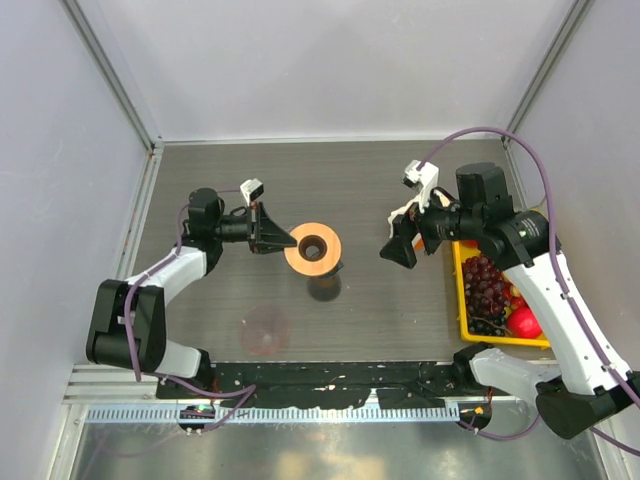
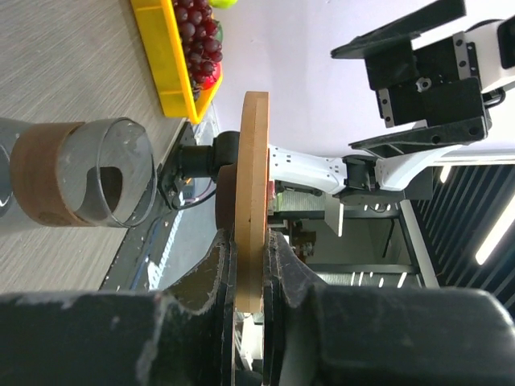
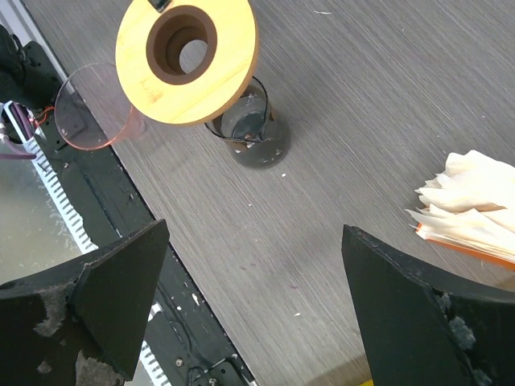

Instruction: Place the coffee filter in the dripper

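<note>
Left arm [image 1: 170,270] bent at the elbow, forearm pointing right, wrist rolled on its side. Left gripper [image 1: 268,232] clamped on the dripper [image 1: 300,258] rim, fingers [image 2: 208,277] pinching both faces. Right arm [image 1: 545,275] reaches in leftward, wrist angled down. Right gripper [image 3: 253,241] jaws spread wide, holding nothing.

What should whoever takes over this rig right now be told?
Left claw: shut on the edge of the wooden dripper ring, which it holds off the table by the glass carafe.
Right claw: open and empty, above the table, with the bunch of paper filters beside it.
A clear pinkish cone sits near the front edge, apart from the ring.
Done: the ring is lifted.
Left: take one filter and seat it in the dripper. No single filter is separated in view.
</note>
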`<state>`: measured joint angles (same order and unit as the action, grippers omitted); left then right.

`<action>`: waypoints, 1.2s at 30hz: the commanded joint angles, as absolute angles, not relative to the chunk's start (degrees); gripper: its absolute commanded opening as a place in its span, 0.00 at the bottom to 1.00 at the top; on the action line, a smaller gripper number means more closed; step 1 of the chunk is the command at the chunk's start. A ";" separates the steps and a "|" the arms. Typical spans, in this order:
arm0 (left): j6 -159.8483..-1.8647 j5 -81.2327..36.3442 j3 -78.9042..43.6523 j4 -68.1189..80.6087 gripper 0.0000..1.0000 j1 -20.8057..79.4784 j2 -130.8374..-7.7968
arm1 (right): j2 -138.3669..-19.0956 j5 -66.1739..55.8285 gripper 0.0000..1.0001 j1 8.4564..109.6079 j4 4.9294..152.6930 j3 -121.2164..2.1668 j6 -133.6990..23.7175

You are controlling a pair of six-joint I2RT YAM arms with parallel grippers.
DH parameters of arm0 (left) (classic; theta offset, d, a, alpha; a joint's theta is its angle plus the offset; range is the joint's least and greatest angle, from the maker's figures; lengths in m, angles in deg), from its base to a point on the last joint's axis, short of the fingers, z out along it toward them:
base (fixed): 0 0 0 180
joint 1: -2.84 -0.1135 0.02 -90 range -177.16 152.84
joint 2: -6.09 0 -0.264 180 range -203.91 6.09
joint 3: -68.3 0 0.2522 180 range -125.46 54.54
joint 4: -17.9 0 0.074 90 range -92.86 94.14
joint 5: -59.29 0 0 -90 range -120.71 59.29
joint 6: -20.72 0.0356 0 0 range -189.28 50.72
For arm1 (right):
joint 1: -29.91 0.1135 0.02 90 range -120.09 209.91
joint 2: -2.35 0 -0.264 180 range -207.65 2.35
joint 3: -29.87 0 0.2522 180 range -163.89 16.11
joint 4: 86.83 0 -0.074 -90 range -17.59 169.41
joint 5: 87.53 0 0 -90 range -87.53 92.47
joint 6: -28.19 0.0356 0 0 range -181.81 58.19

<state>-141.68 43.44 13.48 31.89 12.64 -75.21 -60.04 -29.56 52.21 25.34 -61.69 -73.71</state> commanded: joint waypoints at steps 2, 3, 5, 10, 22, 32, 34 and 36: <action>-135.73 43.74 12.01 26.38 0.00 14.96 -77.05 | -57.15 -28.65 0.95 51.97 25.00 -61.24 -75.96; -135.46 43.74 11.66 26.20 0.00 15.40 -77.66 | -56.80 -28.65 0.95 52.05 25.00 -61.15 -75.87; -135.37 43.83 10.25 25.94 0.00 16.19 -79.16 | -56.63 -28.65 0.96 52.05 25.00 -60.80 -76.04; -134.06 43.65 7.09 24.10 0.00 16.81 -82.94 | -56.45 -28.64 0.95 52.05 24.92 -60.53 -76.22; -117.09 41.02 3.30 2.84 0.04 16.90 -84.53 | -55.66 -28.73 0.96 52.05 25.61 -58.52 -76.31; -117.09 41.80 1.37 2.82 0.04 17.16 -86.02 | -54.43 -29.44 0.96 52.05 26.50 -56.14 -75.17; -117.61 41.63 1.81 3.70 0.04 17.16 -85.85 | -54.34 -29.52 0.95 52.05 26.67 -55.96 -75.25; -118.93 41.63 2.68 6.05 0.04 17.16 -85.84 | -54.34 -29.26 0.95 52.05 26.58 -55.87 -75.25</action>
<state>-117.94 39.79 3.80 2.82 16.88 -86.55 -55.58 -28.97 52.21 24.56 -56.12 -75.43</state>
